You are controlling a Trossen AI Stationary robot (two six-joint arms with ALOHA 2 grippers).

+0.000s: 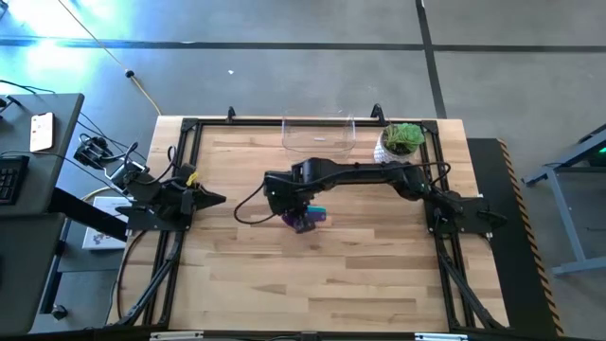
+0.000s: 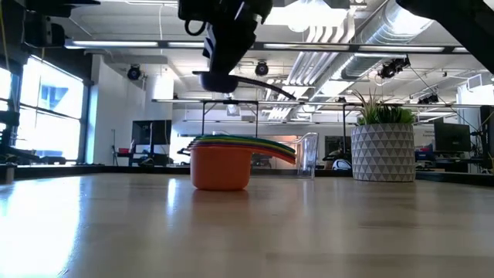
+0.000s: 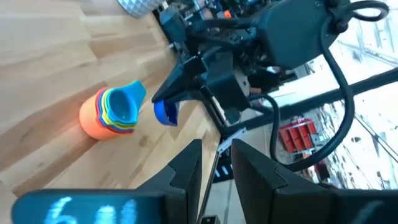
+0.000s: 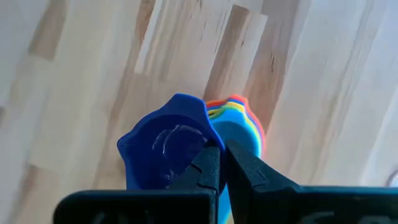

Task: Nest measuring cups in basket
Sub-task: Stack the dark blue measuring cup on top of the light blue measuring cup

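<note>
Blue plastic measuring cup is pinched in the right tool; lower it straight into the orange-bottomed stack of cups. Left tool waits, slightly open.

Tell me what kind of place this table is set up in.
Probably an open industrial lab or workshop: a polished concrete floor around the wooden table, exposed ceiling ducts overhead, and a desk with a keyboard beside the rig.
</note>
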